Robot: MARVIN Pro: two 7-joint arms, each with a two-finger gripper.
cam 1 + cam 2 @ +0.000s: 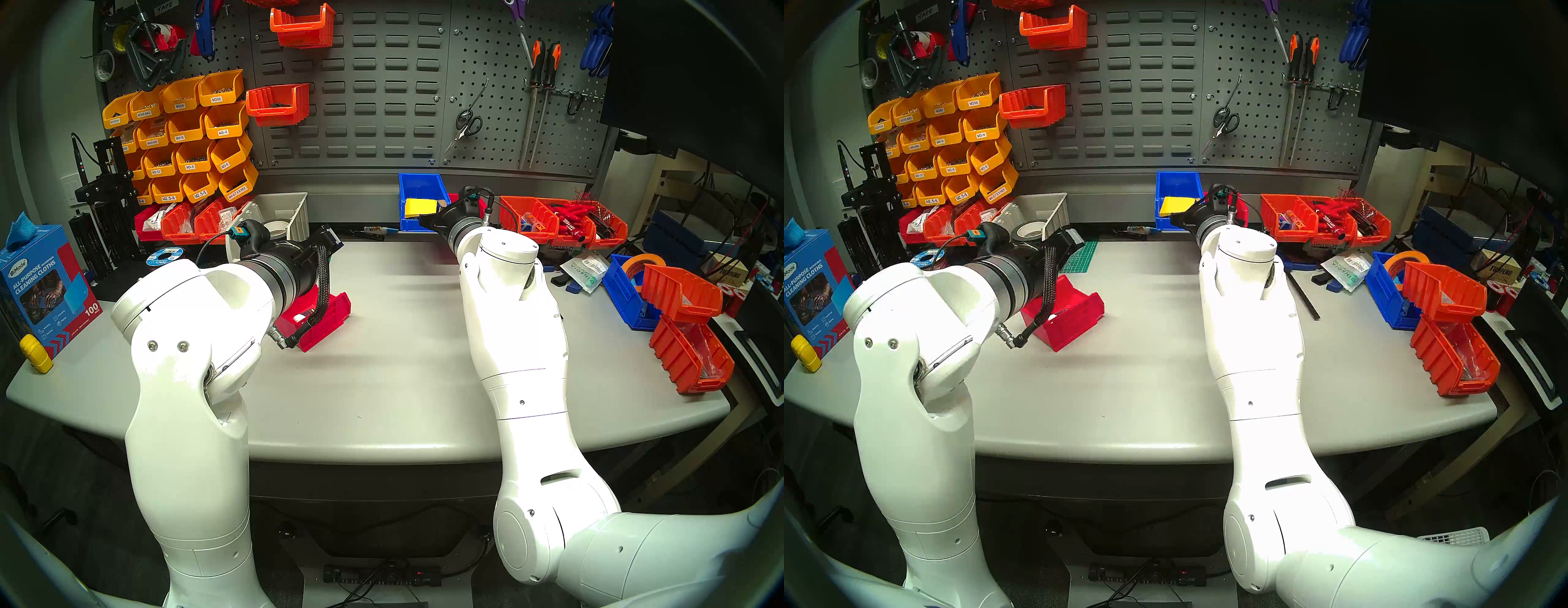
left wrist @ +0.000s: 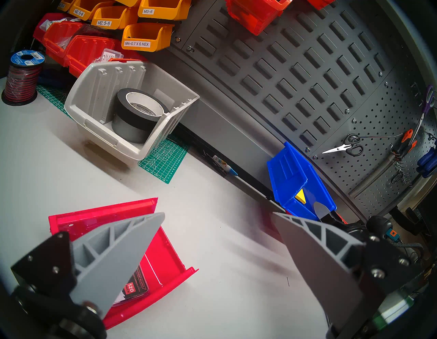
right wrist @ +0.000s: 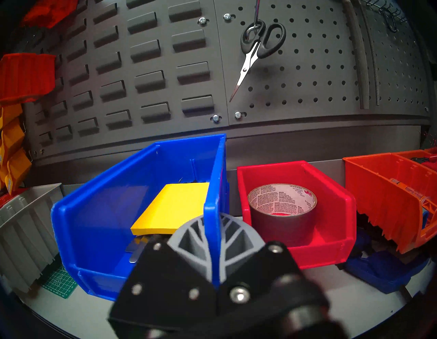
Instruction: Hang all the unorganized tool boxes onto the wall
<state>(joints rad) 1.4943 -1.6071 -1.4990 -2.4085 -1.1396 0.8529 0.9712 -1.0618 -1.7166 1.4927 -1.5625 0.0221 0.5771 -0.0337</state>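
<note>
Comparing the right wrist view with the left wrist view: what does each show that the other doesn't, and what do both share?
Only the right wrist view shows the right gripper shut on the blue bin's side wall, and the crimson bin beside it holding a tape roll.

Only the left wrist view shows the open left gripper above another crimson bin with a blade pack, plus the wire spool.

Both show the blue bin with its yellow pad, the louvred wall, the black-handled scissors and the grey bin.

blue bin [image 3: 113, 213], yellow pad [image 3: 172, 208]
</note>
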